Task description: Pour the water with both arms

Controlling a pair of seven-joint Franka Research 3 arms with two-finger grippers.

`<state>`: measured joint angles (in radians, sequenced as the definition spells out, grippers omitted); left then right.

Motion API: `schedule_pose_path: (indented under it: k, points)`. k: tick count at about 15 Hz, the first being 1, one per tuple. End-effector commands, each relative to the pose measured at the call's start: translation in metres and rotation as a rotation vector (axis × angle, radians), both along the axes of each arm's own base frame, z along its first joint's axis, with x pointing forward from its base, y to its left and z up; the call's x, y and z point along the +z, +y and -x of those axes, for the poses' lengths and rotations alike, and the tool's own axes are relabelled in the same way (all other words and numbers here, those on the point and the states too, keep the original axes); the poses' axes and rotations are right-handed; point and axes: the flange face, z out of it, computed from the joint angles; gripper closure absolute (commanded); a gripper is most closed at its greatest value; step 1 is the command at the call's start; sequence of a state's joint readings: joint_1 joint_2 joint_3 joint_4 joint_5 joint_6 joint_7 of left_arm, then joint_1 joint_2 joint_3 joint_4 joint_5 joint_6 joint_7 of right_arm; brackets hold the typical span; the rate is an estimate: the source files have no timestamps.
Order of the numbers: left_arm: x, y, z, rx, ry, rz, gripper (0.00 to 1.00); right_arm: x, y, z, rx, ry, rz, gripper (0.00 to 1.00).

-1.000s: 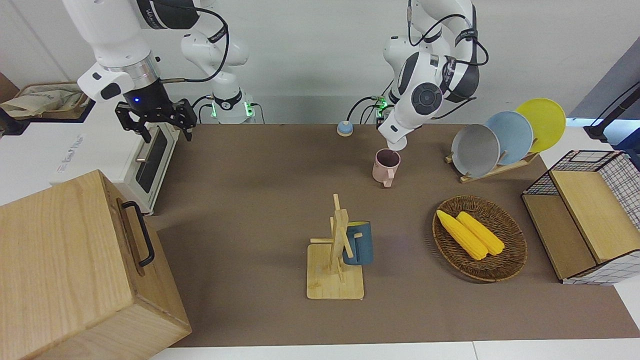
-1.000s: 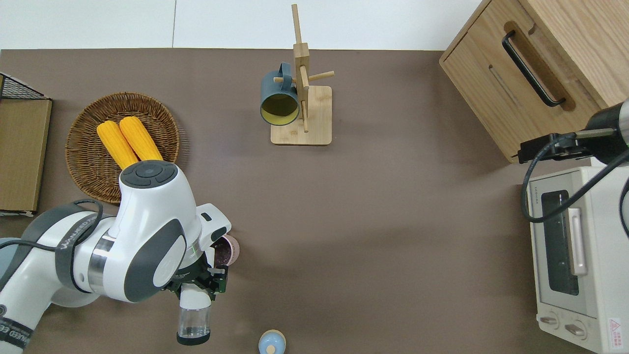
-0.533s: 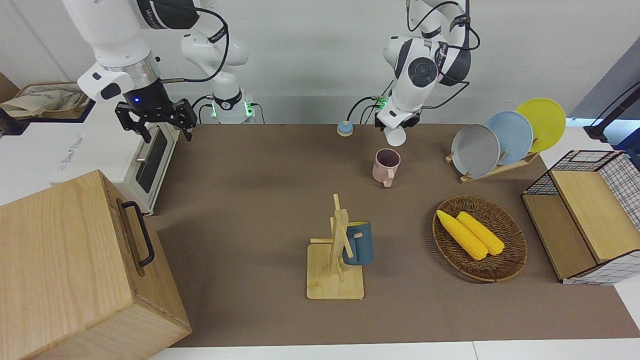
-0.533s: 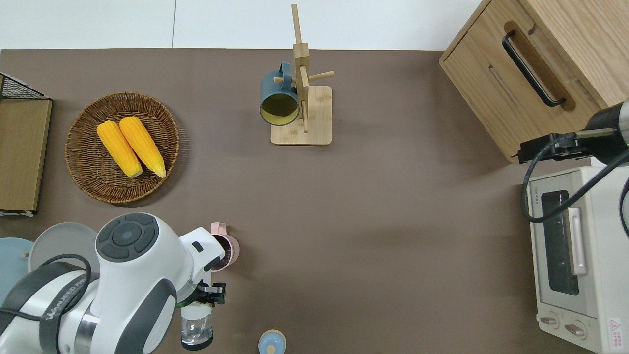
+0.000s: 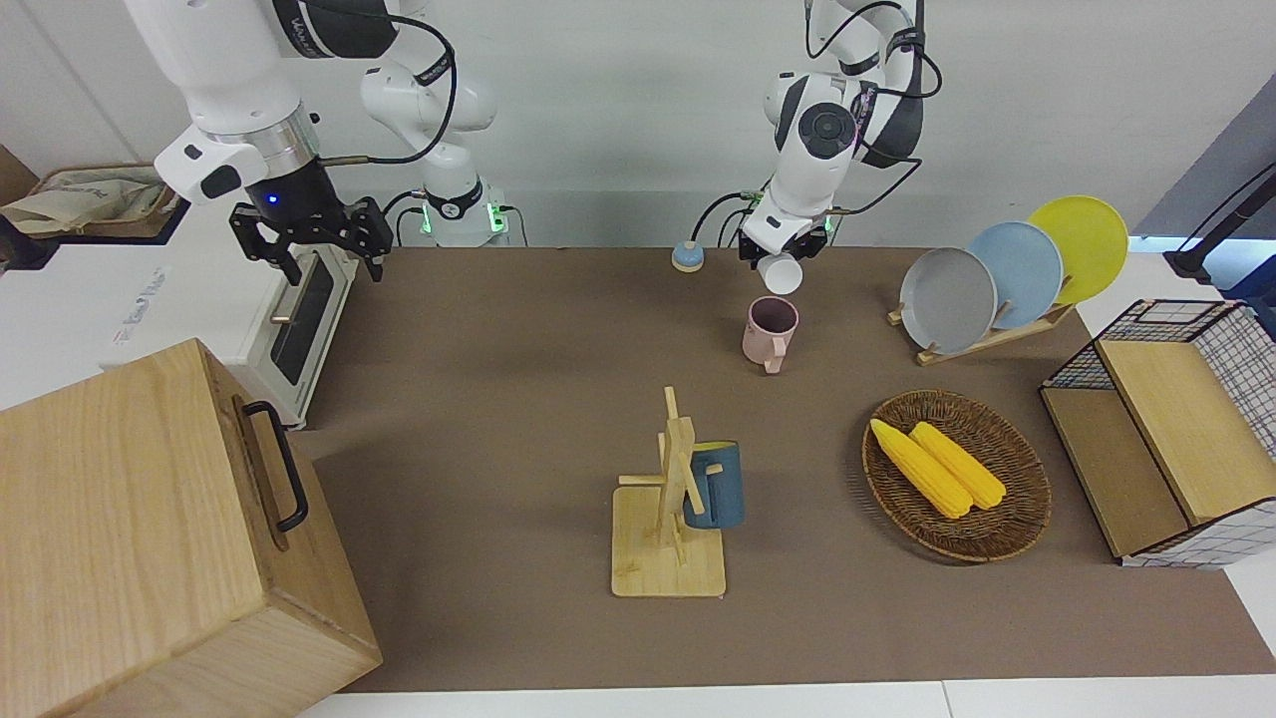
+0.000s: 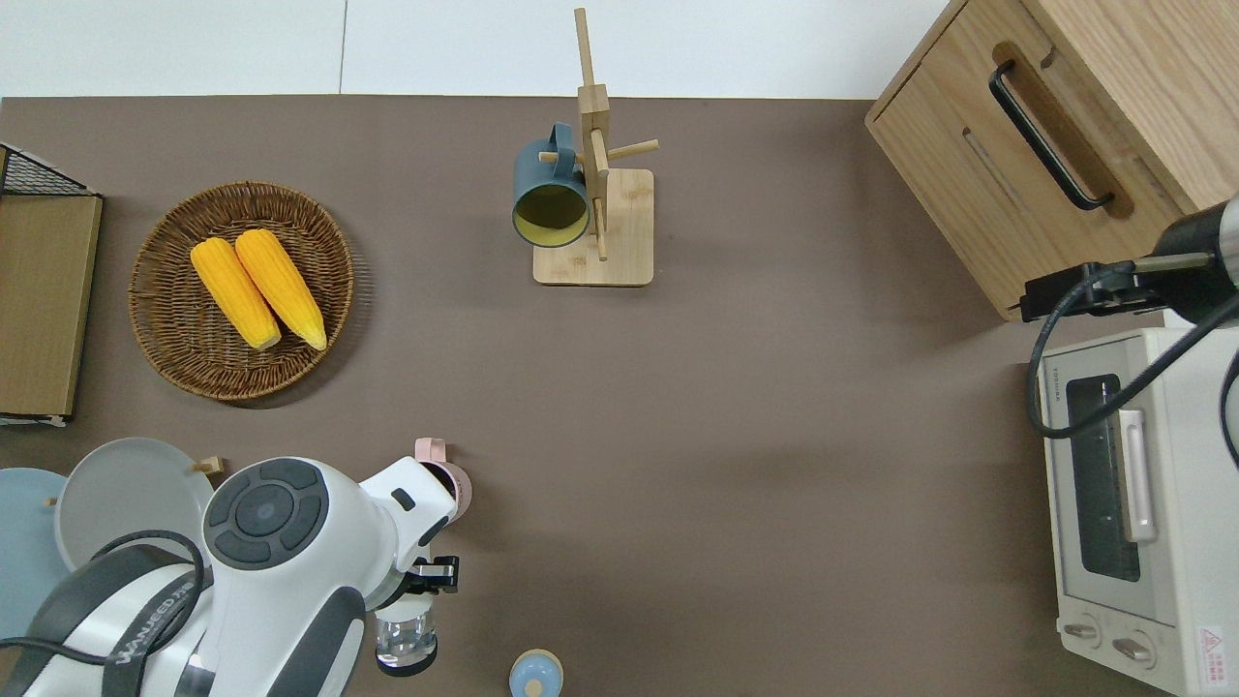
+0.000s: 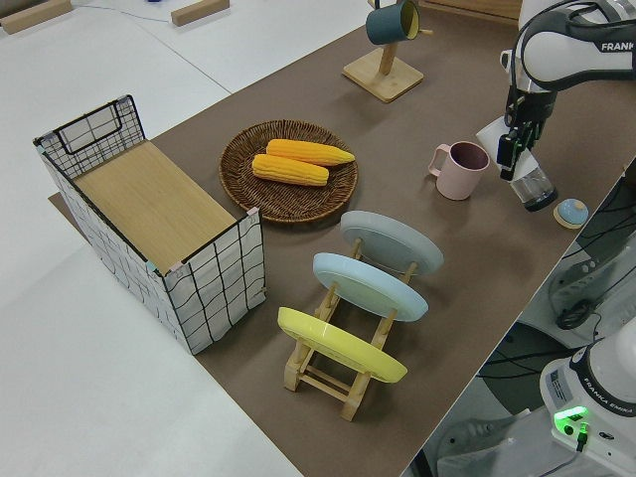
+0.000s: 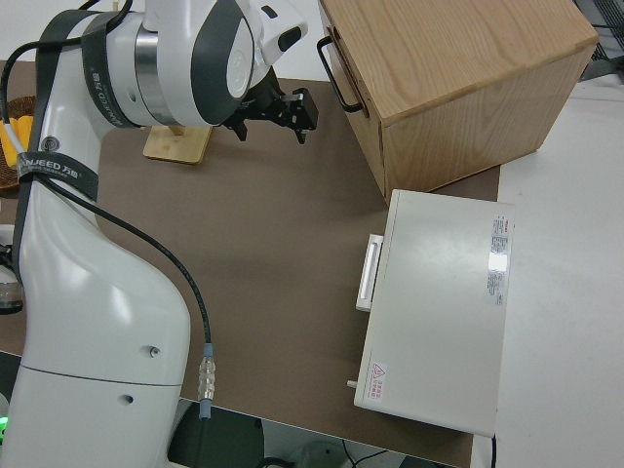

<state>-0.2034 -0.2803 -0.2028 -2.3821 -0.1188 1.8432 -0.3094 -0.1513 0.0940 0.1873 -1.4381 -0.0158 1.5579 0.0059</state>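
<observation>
Pink ceramic mug (image 5: 770, 330) sat upright on the brown tabletop (image 5: 498, 399). Left gripper (image 6: 418, 587) was clamped on a clear glass bottle (image 6: 405, 639), hanging at the mug's 6 o'clock overhead. Pour looked finished or aborted; set-down remained. Right gripper (image 5: 311, 231) was parked, fingers spread, empty.

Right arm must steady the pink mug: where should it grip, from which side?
Probably grip the pink mug across its upright wall, coming from the right arm's end of the table. Its handle points away from the robots, and the left gripper holding the clear cup crowds the nearer side.
</observation>
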Motion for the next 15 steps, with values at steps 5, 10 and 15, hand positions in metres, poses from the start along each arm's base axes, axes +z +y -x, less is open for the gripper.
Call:
schedule_pose_path:
  k: [5,10,15]
  points:
    - [0.013,0.038,-0.011,0.146,-0.126,-0.102,1.0,0.003,-0.001,0.001,0.007,-0.011,-0.019,0.009]
    - [0.019,0.068,-0.026,0.195,-0.178,-0.106,1.0,0.003,-0.001,0.001,0.007,-0.011,-0.019,0.009]
    - [0.035,0.108,-0.04,0.257,-0.229,-0.083,1.0,0.003,-0.001,0.001,0.007,-0.011,-0.019,0.009]
